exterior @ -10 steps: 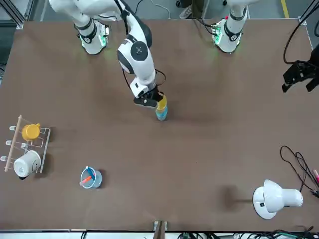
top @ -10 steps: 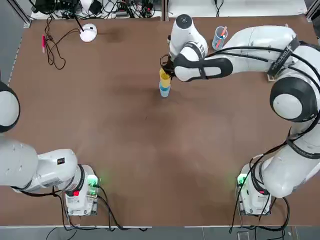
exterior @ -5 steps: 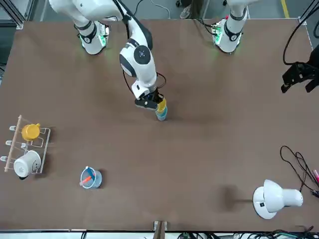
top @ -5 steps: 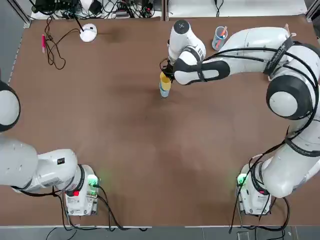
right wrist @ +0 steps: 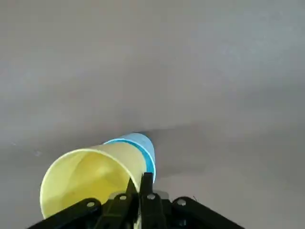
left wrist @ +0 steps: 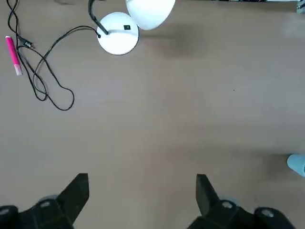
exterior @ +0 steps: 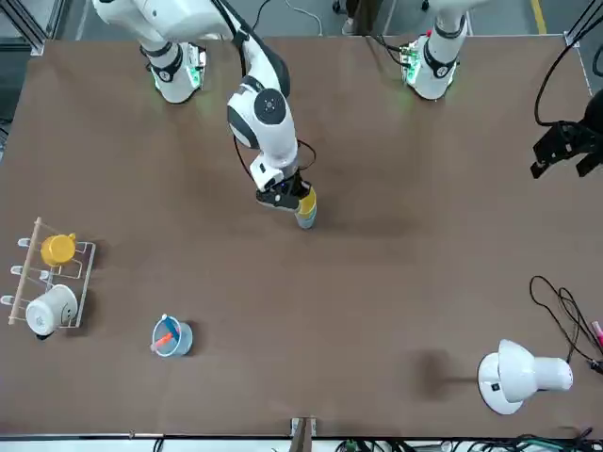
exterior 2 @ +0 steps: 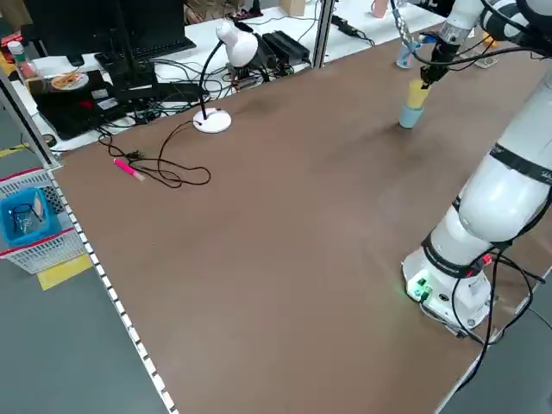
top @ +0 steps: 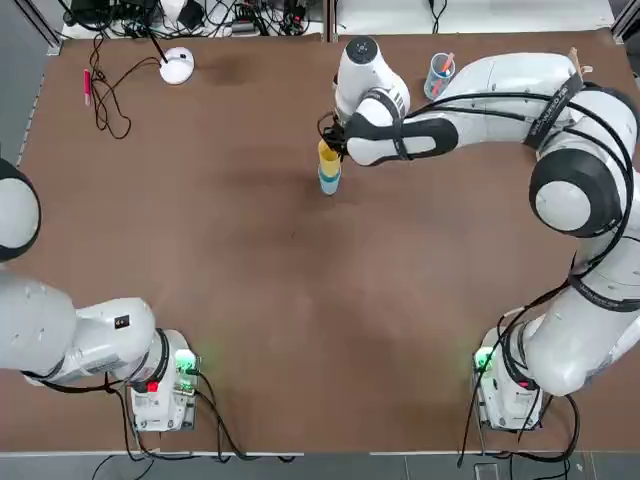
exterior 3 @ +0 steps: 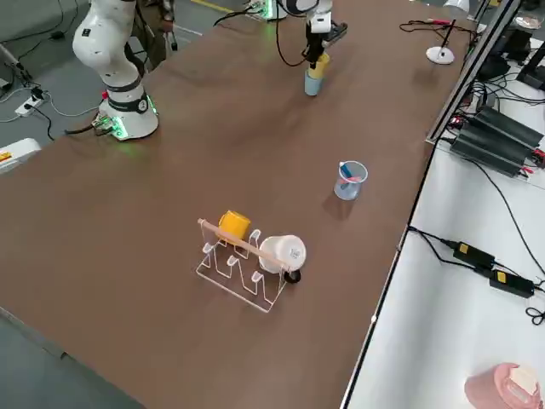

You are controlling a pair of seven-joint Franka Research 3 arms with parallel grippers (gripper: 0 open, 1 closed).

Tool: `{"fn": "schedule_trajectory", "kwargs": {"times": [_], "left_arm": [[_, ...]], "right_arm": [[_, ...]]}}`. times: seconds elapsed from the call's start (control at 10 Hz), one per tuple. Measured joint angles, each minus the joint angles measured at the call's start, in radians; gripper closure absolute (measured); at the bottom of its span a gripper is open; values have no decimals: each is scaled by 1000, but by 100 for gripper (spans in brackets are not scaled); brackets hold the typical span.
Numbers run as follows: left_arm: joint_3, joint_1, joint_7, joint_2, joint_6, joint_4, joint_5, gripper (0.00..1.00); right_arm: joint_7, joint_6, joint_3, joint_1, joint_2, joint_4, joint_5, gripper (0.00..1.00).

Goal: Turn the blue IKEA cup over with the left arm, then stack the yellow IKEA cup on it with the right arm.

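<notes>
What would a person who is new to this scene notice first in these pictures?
The right arm reaches across the table, its gripper at the rim of the yellow IKEA cup, which sits mouth up on the blue IKEA cup near the middle of the far half. The left gripper hangs parked with open jaws at the table's left edge, near a white desk lamp.
</notes>
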State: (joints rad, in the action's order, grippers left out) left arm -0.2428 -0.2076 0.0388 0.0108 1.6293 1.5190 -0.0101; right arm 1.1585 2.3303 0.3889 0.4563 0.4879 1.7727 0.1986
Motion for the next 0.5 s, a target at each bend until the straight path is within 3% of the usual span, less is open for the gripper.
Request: {"fn": "schedule_trajectory", "kwargs": {"times": [0.2, 0.5], "left_arm": [[-1, 1, 0, 0, 0, 0, 0, 1], [-1, 1, 0, 0, -2, 0, 0, 1]], "right_arm": [[0, -1, 0, 0, 2, 0, 2, 56], [3, -1, 4, 0, 2, -1, 2, 34]]}}
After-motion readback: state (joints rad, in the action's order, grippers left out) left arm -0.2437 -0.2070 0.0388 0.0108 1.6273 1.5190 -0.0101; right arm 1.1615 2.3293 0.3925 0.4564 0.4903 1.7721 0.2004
